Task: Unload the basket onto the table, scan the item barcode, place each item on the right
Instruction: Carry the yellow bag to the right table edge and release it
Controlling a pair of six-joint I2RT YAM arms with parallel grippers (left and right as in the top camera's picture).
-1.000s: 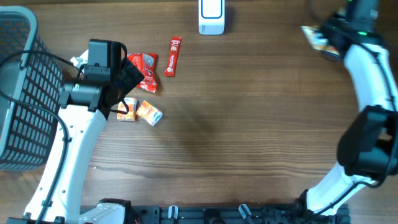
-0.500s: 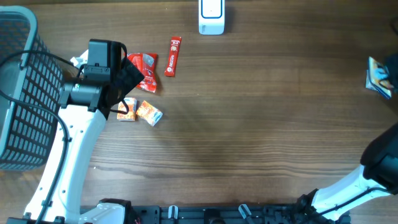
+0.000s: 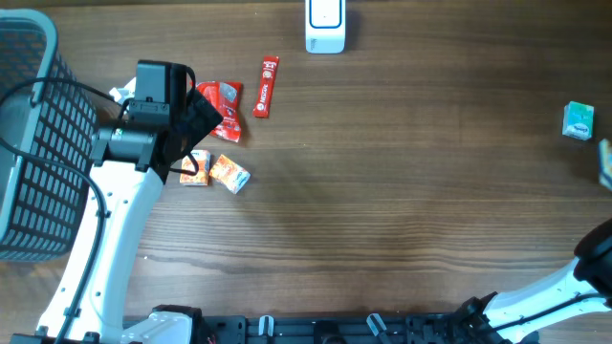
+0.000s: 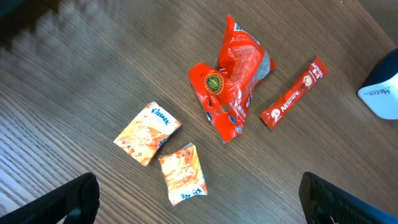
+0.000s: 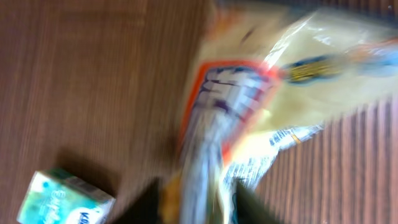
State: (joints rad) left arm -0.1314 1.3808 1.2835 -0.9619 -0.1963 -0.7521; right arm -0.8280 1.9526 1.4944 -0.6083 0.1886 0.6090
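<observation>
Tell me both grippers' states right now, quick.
Left gripper: open, holding nothing.
Right gripper: a blurred yellow packet sits between its jaws; whether they grip it cannot be told.

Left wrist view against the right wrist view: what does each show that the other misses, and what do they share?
Only the left wrist view: a red bag, a Nescafe stick, an orange Kleenex pack, a smaller orange pack and a corner of the white scanner. Only the right wrist view: a yellow packet, blurred and close to the lens, and a small green box. Both: the wooden table.
</observation>
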